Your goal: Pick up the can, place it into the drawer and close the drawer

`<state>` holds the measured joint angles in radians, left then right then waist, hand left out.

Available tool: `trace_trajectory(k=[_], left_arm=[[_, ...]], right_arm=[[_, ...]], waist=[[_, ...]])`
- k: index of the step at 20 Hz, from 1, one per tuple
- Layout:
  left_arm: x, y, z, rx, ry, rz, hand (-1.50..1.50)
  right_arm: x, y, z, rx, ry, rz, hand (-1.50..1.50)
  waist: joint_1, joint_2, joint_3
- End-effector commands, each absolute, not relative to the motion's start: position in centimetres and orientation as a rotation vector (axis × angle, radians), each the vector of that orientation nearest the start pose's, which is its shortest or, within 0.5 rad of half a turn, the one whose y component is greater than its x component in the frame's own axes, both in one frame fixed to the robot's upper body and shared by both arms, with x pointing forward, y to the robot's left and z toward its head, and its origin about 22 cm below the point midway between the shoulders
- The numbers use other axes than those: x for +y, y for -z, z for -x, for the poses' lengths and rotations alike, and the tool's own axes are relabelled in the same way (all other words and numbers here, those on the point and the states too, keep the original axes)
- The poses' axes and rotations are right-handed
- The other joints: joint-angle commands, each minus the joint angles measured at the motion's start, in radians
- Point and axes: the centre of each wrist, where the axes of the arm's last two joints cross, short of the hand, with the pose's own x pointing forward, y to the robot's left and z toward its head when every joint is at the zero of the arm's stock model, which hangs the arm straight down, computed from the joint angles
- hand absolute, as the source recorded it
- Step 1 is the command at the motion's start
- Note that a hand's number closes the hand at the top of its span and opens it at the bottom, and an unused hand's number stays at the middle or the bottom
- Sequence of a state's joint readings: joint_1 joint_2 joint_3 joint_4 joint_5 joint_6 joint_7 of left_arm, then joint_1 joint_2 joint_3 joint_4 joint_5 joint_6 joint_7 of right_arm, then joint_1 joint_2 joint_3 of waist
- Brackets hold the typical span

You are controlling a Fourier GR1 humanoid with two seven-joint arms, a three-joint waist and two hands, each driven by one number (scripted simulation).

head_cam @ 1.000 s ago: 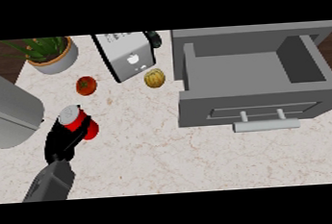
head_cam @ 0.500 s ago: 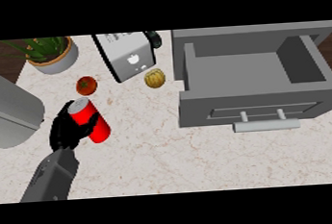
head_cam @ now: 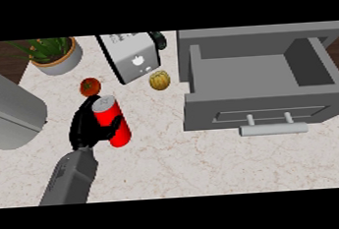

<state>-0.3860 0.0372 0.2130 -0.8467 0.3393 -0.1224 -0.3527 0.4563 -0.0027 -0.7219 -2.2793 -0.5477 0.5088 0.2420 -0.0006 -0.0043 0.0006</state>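
Evidently the can [head_cam: 113,121], red with a grey lid, was held at the left of the bench [head_cam: 204,163]. It was tilted, with its lid toward the far left and its base toward the near right. Whether its base was clear of the bench could not be told from this view.

It was clasped by the left robot hand [head_cam: 86,127], whose dark fingers were curled round the can's left side and part of its middle. The grey forearm [head_cam: 71,179] was seen rising from the lower edge, angled slightly to the right.

The step in hand was judged to be the pick-up, with the grasp made and the carry already begun. The drawer [head_cam: 201,112] was seen pulled out, well apart to the right, with nothing in it and its handle [head_cam: 272,128] facing the near edge.

A lift was judged to be called for next, then a further sweep to the right across the bench, high enough for the drawer's left wall to be cleared. After the release, the front would have to be pushed shut.

Beyond the can, a red fruit [head_cam: 90,86] lay just beside the robot hand's far side, with a toaster [head_cam: 129,60] behind it. No right robot hand was seen.
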Motion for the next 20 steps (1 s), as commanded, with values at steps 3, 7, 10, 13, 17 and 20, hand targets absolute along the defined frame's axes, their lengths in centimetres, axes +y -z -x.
trace_trajectory(k=[3, 7, 10, 13, 17, 20], left_arm=[[22.4, 3.0, -32.3, -1.625, -0.286, 0.278, 1.50], [18.9, -2.3, -32.9, -1.678, -0.236, 0.260, 1.50], [18.1, -3.5, -33.1, -1.685, -0.219, 0.231, 1.50], [18.9, -7.7, -32.6, -1.685, -0.206, 0.242, 1.50], [15.6, -10.4, -34.2, -1.723, -0.185, 0.241, 1.50], [15.5, -11.8, -34.0, -1.714, -0.162, 0.221, 1.50]], right_arm=[[-36.7, -10.3, -5.4, -1.773, 0.126, 0.192, -1.50], [-36.7, -11.7, -5.6, -1.779, 0.135, 0.171, -1.50], [-35.3, -12.2, -5.6, -1.765, 0.120, 0.184, -1.50], [-35.1, -12.0, -5.3, -1.783, 0.142, 0.172, -1.50], [-36.5, -11.3, -5.8, -1.779, 0.136, 0.185, -1.50], [-36.6, -12.3, -4.7, -1.770, 0.148, 0.180, -1.50]], waist=[[-0.005, 0.001, 0.000], [-0.001, 0.000, 0.000], [-0.007, 0.002, 0.000], [-0.004, 0.000, 0.000], [-0.007, 0.003, 0.000], [-0.008, 0.002, 0.000]])
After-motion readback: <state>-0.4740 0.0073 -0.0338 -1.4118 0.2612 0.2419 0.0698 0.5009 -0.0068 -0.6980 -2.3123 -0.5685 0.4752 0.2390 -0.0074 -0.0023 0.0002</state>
